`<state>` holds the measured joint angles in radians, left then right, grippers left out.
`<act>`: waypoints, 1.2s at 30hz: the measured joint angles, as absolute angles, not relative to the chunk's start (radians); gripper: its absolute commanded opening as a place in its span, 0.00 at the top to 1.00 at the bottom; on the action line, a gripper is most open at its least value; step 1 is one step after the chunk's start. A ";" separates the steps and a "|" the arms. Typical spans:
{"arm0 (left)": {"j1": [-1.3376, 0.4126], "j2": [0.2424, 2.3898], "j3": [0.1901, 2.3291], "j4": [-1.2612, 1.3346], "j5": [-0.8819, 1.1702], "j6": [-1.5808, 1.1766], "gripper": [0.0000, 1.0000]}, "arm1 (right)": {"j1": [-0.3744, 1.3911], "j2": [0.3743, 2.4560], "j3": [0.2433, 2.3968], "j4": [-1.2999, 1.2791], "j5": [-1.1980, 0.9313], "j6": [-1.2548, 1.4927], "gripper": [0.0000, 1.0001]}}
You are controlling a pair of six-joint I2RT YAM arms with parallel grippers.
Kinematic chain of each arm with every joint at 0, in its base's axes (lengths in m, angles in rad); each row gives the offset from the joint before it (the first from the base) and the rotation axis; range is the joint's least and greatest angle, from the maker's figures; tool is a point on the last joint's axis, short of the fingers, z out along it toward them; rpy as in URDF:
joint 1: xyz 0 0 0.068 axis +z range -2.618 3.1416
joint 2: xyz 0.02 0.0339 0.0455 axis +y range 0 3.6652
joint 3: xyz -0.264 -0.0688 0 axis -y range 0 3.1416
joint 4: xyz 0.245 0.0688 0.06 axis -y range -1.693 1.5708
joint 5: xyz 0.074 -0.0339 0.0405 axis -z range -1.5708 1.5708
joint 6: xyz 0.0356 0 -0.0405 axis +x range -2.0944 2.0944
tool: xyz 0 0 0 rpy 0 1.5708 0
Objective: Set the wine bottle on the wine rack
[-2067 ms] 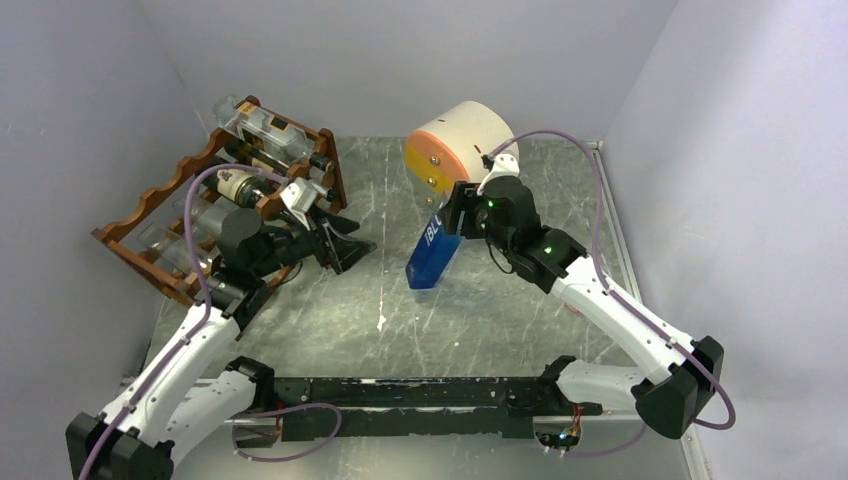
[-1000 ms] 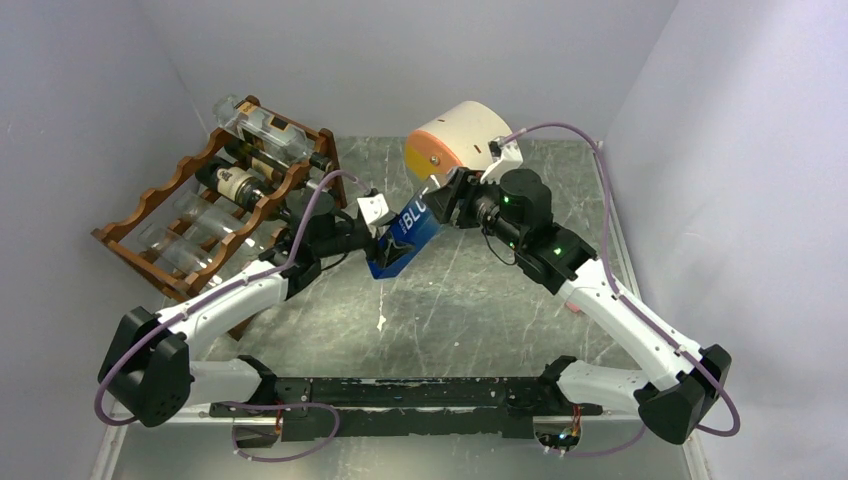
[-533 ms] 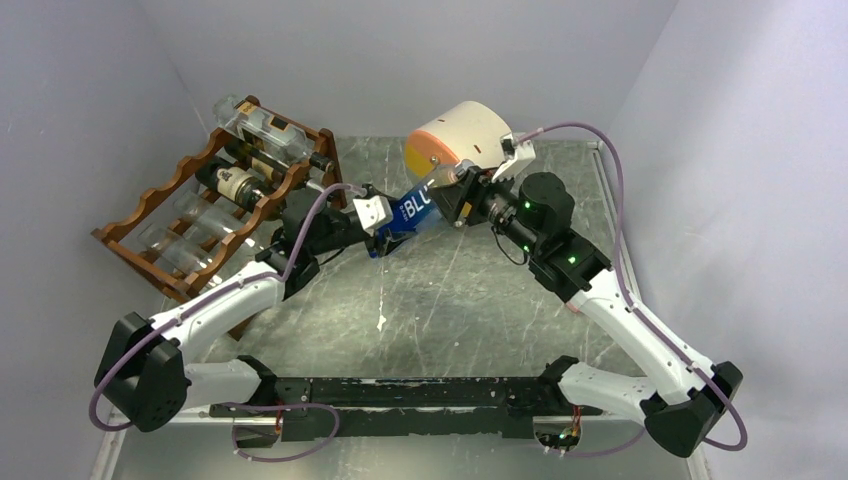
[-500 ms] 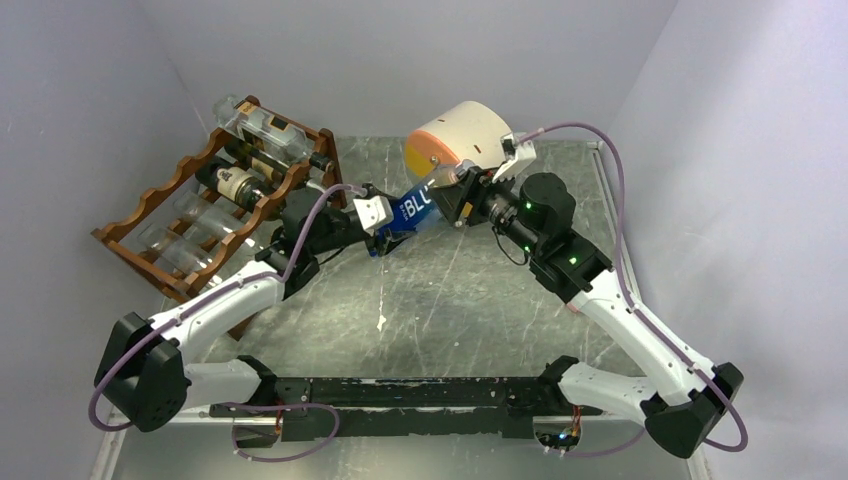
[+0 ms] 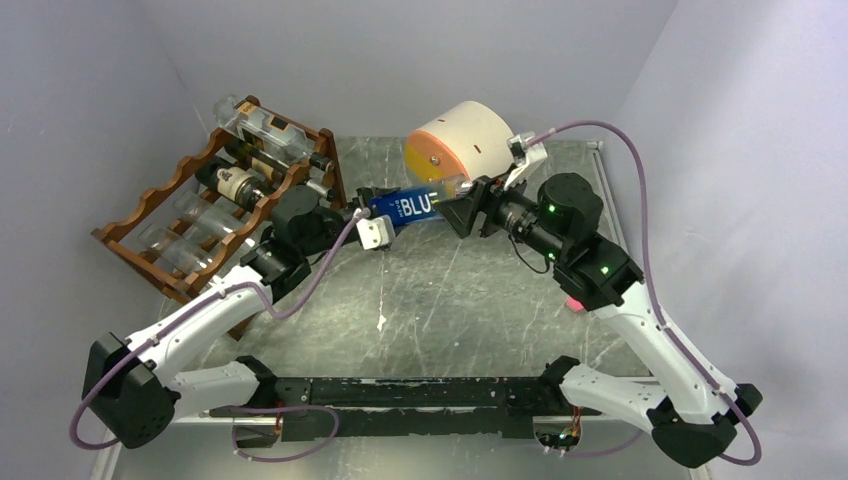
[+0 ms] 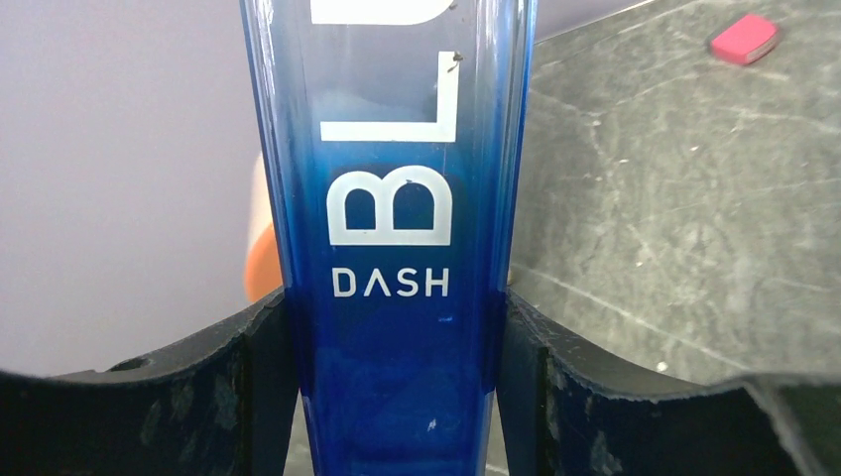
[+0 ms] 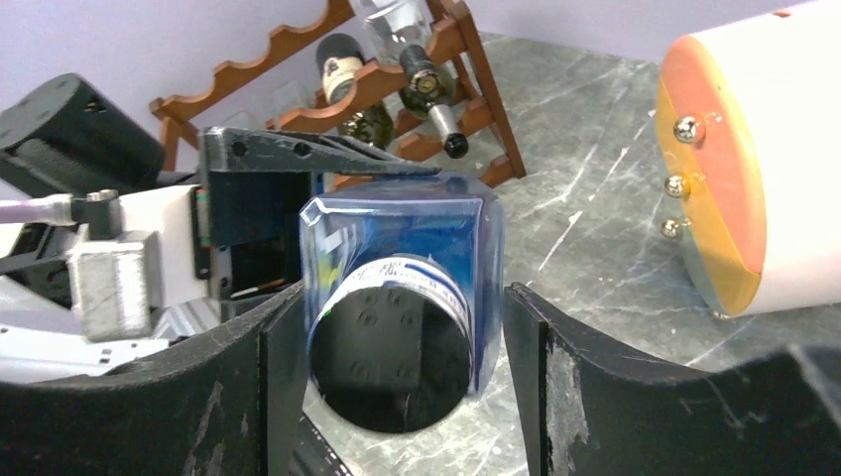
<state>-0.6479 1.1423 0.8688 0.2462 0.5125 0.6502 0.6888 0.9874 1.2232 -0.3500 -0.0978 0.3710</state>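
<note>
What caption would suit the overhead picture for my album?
Mid-air, the left pincer grips a blue bottle whose other end lies inside the open right pincer, near the wooden wine rack.

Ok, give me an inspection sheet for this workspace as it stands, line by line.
Surface: grey marbled table top, scratched.
Job's things: reddish-brown wooden wine rack at far left, several bottles lying in it; blue square-sided bottle held level in the air, off the rack.
Clutter: white cylinder with an orange face; small pink block.
End effectors: left end effector shut on the bottle's base end; right end effector open around its cap end.
Cables: purple cables looping off both arms, clear of the bottle.
Surroundings: plain lilac walls; nothing else seen.
</note>
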 measured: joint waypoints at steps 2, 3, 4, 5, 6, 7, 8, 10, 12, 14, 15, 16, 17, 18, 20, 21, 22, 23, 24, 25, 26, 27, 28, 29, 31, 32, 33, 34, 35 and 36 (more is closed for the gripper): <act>-0.646 1.129 0.869 0.235 0.498 0.691 0.93 | 0.691 0.973 1.243 -0.374 -0.111 0.366 0.26; -0.645 1.124 0.869 0.234 0.491 0.708 0.93 | 0.691 0.968 1.254 -0.387 -0.118 0.361 0.25; -0.645 1.121 0.868 0.235 0.484 0.725 0.93 | 0.691 0.965 1.268 -0.401 -0.123 0.355 0.23; -0.645 1.118 0.867 0.235 0.477 0.738 0.93 | 0.691 0.962 1.282 -0.417 -0.125 0.350 0.22; -0.645 1.114 0.863 0.235 0.471 0.754 0.93 | 0.691 0.960 1.295 -0.433 -0.126 0.343 0.20; -0.645 1.111 0.860 0.235 0.465 0.768 0.93 | 0.691 0.959 1.305 -0.444 -0.125 0.336 0.19; -0.645 1.111 0.858 0.233 0.459 0.785 0.93 | 0.692 0.955 1.316 -0.459 -0.123 0.329 0.19; -0.645 1.111 0.858 0.226 0.445 0.818 0.93 | 0.692 0.947 1.338 -0.496 -0.117 0.312 0.17; -0.645 1.111 0.858 0.220 0.432 0.852 0.93 | 0.693 0.945 1.366 -0.528 -0.107 0.296 0.17; -0.646 1.111 0.858 0.217 0.420 0.886 0.93 | 0.693 0.953 1.407 -0.562 -0.092 0.274 0.17; -0.646 1.111 0.858 0.216 0.417 0.898 0.93 | 0.693 0.966 1.436 -0.581 -0.086 0.262 0.17; -0.646 1.111 0.858 0.214 0.415 0.914 0.93 | 0.693 0.988 1.473 -0.605 -0.081 0.249 0.17; -0.646 1.111 0.859 0.209 0.414 0.930 0.93 | 0.693 1.015 1.517 -0.626 -0.076 0.236 0.17; -0.647 1.111 0.860 0.202 0.414 0.948 0.93 | 0.693 1.044 1.561 -0.650 -0.074 0.224 0.17; -0.651 1.111 0.868 0.179 0.415 0.985 0.93 | 0.693 1.121 1.665 -0.684 -0.073 0.198 0.17; -0.654 1.111 0.874 0.165 0.415 1.006 0.93 | 0.694 1.155 1.702 -0.695 -0.075 0.186 0.17; -0.657 1.111 0.879 0.156 0.415 1.026 0.93 | 0.694 1.185 1.727 -0.708 -0.076 0.174 0.17; -0.658 1.111 0.885 0.147 0.416 1.047 0.93 | 0.694 1.205 1.738 -0.720 -0.080 0.165 0.16; -0.659 1.111 0.892 0.139 0.416 1.068 0.93 | 0.694 1.222 1.741 -0.733 -0.085 0.154 0.16; -0.659 1.111 0.897 0.132 0.418 1.092 0.93 | 0.694 1.234 1.741 -0.749 -0.091 0.144 0.16; -0.659 1.111 0.904 0.123 0.419 1.112 0.93 | 0.694 1.243 1.739 -0.764 -0.096 0.132 0.15; -0.659 1.111 0.911 0.117 0.421 1.134 0.93 | 0.694 1.248 1.736 -0.779 -0.101 0.123 0.13; -0.659 1.111 0.920 0.107 0.422 1.158 0.93 | 0.694 1.251 1.732 -0.789 -0.106 0.114 0.11; -0.659 1.111 0.929 0.098 0.426 1.177 0.93 | 0.694 1.253 1.728 -0.799 -0.113 0.105 0.10; -0.660 1.111 0.945 0.083 0.434 1.209 0.93 | 0.694 1.253 1.712 -0.808 -0.130 0.090 0.08; -0.660 1.111 0.953 0.076 0.440 1.226 0.93 | 0.694 1.253 1.702 -0.811 -0.134 0.086 0.08; -0.660 1.111 0.959 0.072 0.445 1.242 0.93 | 0.694 1.252 1.684 -0.812 -0.140 0.081 0.08; -0.661 1.111 0.963 0.070 0.453 1.264 0.93 | 0.694 1.252 1.664 -0.816 -0.144 0.076 0.08; -0.661 1.111 0.968 0.064 0.456 1.280 0.93 | 0.694 1.253 1.650 -0.821 -0.147 0.074 0.08; -0.662 1.114 0.975 0.054 0.458 1.300 0.93 | 0.695 1.254 1.634 -0.826 -0.151 0.072 0.08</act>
<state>-0.6624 1.1137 0.9749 0.0544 0.4583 1.3003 0.6949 1.2545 1.6337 -0.8261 -0.1509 0.0719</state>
